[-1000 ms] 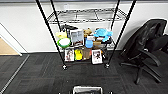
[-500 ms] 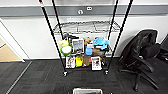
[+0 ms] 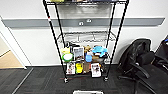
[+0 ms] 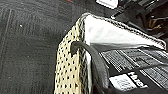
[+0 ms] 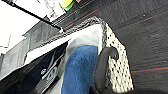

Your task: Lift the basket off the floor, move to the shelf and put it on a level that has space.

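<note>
The basket (image 3: 88, 92) shows as a pale rim at the bottom edge of the head view, in front of the shelf (image 3: 85, 40). In the left wrist view its beige wicker side (image 4: 70, 75) hangs over the dark floor (image 4: 27, 45), and a dark handle (image 4: 92, 60) arches up to my left gripper (image 4: 100, 91). In the right wrist view the other wicker side (image 5: 117, 65) has a dark handle (image 5: 102, 67) leading to my right gripper (image 5: 100, 91). The basket has a white liner, a black printed pack (image 4: 135, 65) and a blue cloth (image 5: 80, 70). The level (image 3: 86, 37) is a bare wire grid.
The shelf's lower tiers are crowded with toys, boxes and booklets (image 3: 82, 60). A black office chair (image 3: 142, 65) stands to the right of the rack. A doorway with tan flooring (image 3: 10, 60) opens at the left. Dark carpet (image 3: 45, 80) lies between me and the rack.
The whole head picture has shifted: the rack now looks smaller and farther off, so the camera has moved away from it. The basket rim stays at the bottom edge.
</note>
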You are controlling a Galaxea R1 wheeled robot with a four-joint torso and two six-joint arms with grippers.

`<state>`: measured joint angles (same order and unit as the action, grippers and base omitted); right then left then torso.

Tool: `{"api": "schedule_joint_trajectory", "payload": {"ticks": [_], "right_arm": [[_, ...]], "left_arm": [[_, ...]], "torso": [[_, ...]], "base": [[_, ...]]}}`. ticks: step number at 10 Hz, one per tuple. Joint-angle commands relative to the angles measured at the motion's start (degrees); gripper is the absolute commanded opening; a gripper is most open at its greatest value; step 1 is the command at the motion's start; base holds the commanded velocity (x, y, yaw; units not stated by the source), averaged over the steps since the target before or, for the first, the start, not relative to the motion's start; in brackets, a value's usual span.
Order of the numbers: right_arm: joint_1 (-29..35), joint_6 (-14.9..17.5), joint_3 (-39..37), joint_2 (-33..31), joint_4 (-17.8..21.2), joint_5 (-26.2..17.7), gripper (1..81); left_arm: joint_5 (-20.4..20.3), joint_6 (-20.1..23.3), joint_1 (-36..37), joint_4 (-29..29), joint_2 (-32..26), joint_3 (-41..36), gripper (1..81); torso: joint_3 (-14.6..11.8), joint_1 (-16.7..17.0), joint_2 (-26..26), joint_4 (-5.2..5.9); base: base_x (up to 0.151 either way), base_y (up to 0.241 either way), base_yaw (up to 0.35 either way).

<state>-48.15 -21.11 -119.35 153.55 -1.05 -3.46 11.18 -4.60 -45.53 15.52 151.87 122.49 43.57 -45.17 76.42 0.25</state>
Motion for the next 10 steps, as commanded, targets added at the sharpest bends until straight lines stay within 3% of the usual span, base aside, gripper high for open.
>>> {"api": "schedule_joint_trajectory", "payload": {"ticks": [1,2,5,8,10], "right_arm": [[6.4,-0.9,4.0,-2.5,1.4,0.8,1.0],[6.7,-1.2,4.7,-2.2,1.3,0.8,1.0],[7.8,-1.1,3.5,0.2,0.7,0.0,1.0],[9.3,-1.1,2.1,2.8,0.5,-0.3,1.0],[9.2,-1.1,1.9,2.8,0.4,-0.3,1.0]], "left_arm": [[1.8,-0.2,7.3,1.7,-1.6,-2.3,1.0],[1.7,-0.2,7.3,1.7,-1.3,-2.9,1.0],[1.7,-0.2,7.5,1.6,-0.5,-3.1,1.0],[1.7,-0.3,8.4,1.7,0.0,-3.5,1.0],[1.7,-0.4,8.7,1.7,0.0,-4.1,1.0]], "torso": [[-3.4,3.6,-5.5,0.0],[-1.6,4.8,-7.4,0.0],[-3.8,7.8,-11.9,0.0],[-3.8,11.5,-17.6,0.0],[-7.3,14.0,-21.4,0.0]], "base": [[0.0,0.0,0.0],[0.0,0.0,0.0],[0.0,0.0,0.0],[0.0,0.0,0.0],[0.0,0.0,0.0]]}}
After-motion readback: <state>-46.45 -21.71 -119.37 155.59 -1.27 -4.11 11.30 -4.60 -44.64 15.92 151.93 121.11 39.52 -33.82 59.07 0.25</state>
